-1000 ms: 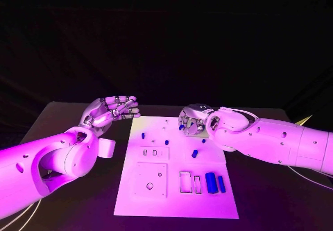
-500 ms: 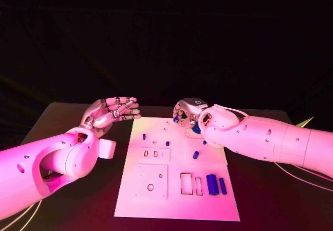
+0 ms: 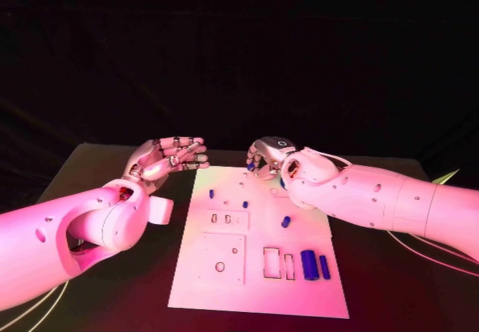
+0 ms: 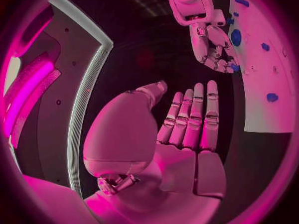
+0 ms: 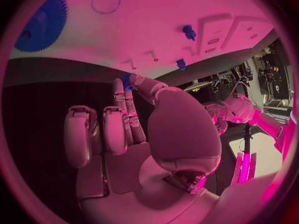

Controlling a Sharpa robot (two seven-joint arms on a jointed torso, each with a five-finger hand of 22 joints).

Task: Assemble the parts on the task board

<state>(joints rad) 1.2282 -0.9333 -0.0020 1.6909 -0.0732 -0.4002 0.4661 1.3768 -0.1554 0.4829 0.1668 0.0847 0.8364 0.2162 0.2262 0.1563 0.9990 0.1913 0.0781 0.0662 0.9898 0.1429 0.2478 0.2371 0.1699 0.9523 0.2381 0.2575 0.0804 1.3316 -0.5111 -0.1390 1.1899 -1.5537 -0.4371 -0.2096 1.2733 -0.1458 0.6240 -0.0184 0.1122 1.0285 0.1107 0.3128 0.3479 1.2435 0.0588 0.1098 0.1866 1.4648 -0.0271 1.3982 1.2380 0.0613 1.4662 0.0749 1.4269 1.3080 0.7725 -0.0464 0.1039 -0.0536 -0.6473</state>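
Note:
The white task board point(image 3: 261, 290) lies in the middle of the table. My right hand point(image 3: 268, 158) hovers over its far edge and pinches a small blue part point(image 3: 250, 166) between thumb and fingertip; the pinch is plain in the right wrist view point(image 5: 126, 81). A blue gear point(image 5: 40, 22) lies on the board near that hand. Small blue pegs point(image 3: 210, 194) point(image 3: 244, 204) point(image 3: 286, 221) stand or lie further along the board. Two blue cylinders point(image 3: 309, 265) lie near its right front. My left hand point(image 3: 169, 155) is raised off the board's far left corner, fingers apart, holding nothing.
The board carries a square inset plate point(image 3: 219, 257) and narrow rectangular slots point(image 3: 271, 263) toward the front. My right forearm point(image 3: 379, 197) crosses over the board's right edge. Dark table point(image 3: 90, 166) flanks the board on both sides.
My right hand has drawn back toward the board's far edge with the blue part. The left hand has stayed nearly still.

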